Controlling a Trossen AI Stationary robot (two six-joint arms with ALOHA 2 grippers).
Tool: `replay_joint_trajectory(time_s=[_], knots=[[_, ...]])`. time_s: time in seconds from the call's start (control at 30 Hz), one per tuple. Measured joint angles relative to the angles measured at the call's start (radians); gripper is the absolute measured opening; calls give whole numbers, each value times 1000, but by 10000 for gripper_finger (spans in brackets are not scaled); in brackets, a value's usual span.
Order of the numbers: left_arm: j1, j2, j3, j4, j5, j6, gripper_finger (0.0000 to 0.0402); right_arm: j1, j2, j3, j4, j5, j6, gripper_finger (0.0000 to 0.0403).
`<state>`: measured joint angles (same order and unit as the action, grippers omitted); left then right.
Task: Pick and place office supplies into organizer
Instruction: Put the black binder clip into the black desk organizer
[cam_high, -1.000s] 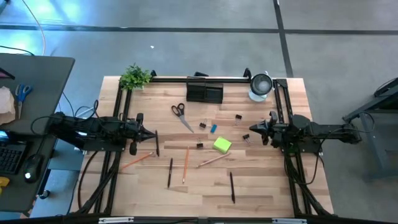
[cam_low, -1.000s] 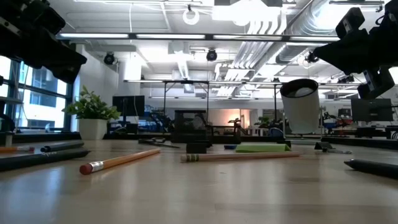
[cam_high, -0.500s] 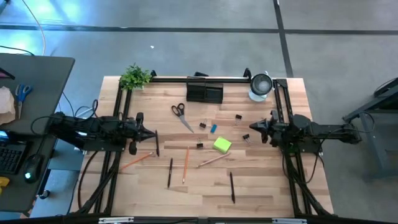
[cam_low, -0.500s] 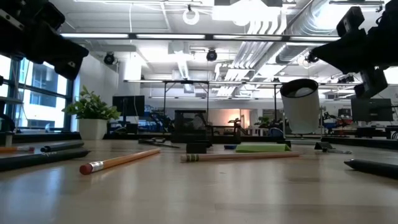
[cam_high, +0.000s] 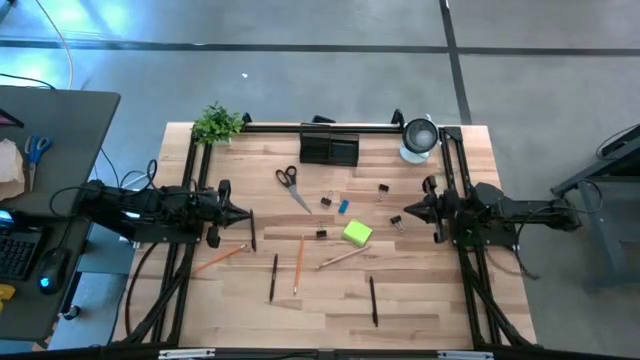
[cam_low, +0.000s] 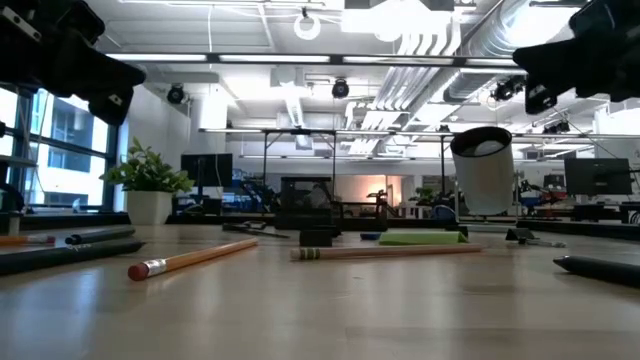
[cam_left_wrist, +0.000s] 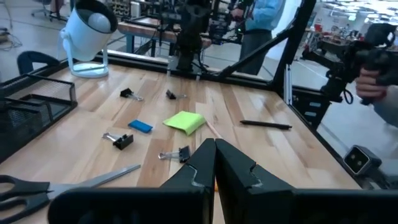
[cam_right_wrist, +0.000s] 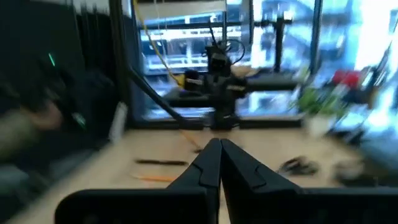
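The black organizer (cam_high: 328, 148) stands at the table's far edge. The black-handled scissors (cam_high: 290, 181), blue eraser (cam_high: 343, 206), lime-green sticky pad (cam_high: 357, 233), several binder clips (cam_high: 326, 200), pencils (cam_high: 299, 262) and pens (cam_high: 273, 277) lie flat on the wood. My left gripper (cam_high: 245, 215) (cam_left_wrist: 214, 155) hovers shut over the table's left side, above a pen (cam_high: 253, 230). My right gripper (cam_high: 406, 213) (cam_right_wrist: 219, 155) hovers shut over the right side, close by a binder clip (cam_high: 396, 221). Neither holds anything.
A round white desk lamp stands at the far right corner and a small potted plant (cam_high: 217, 124) at the far left. Black frame rails (cam_high: 345, 127) run along the far edge and both sides. A person's hand (cam_left_wrist: 373, 74) shows beyond the table's right side.
My right gripper has risen: in the low view it stands higher now, almost out of the picture's top. Its fingers stay shut. The supplies on the table lie as they did.
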<state>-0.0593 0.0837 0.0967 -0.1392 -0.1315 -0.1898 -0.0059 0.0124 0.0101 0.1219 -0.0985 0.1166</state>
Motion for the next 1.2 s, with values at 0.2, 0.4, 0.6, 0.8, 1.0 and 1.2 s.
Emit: replay_joint_trajectory(time_s=[0.2, 0.4, 0.6, 0.8, 1.0, 1.2], knots=[[0, 0, 0, 79, -95, 49, 1, 0, 0, 0, -15, 0, 175, 0], [0, 0, 0, 86, -97, 49, 1, 0, 0, 0, -14, 89, 246, 0], [0, 0, -8, 57, -17, 12, 1, 0, 8, 1, 17, 176, 171, 0], [0, 8, -84, 393, -21, 22, 1, 3, 108, 1, 17, 212, 154, 34], [0, 60, -85, 555, -122, 111, 1, -8, 282, 61, -41, 417, 57, 116], [0, 185, -67, 660, -202, 215, 1, -56, 529, 211, -161, 472, 31, 163]])
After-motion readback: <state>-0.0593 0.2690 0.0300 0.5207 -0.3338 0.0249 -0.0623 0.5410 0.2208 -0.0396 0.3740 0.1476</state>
